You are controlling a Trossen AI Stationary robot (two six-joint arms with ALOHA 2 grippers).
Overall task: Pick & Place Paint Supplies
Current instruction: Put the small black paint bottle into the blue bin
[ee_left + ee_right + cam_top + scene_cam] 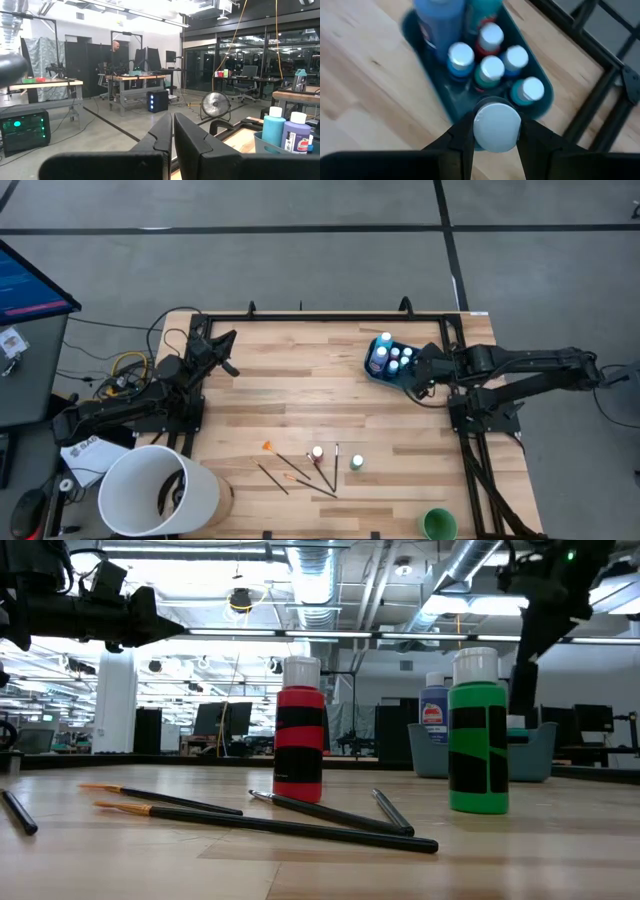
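A teal tub (385,361) at the table's far right holds several white-capped paint bottles (490,70) and a taller blue one (439,20). My right gripper (496,129) hovers over the tub's near-right end, shut on one more white-capped bottle (496,125). A red bottle (300,730) and a green bottle (477,735) stand upright near the front edge. Thin brushes (300,470) lie flat beside them. My left gripper (172,137) waits shut at the far left, off the table top. My right gripper pinches the bottle between its two fingers (461,135), one on each side just below the white cap (496,116). The fingers come from above, slanting down. The bottle is upright and lifted over the tub; the cap hides its body.
A big white bucket (160,490) stands at the near left corner. A small green cup (438,525) sits at the near right edge. Bare wood lies between the tub and the loose bottles. A dark frame rail (330,312) runs along the far edge.
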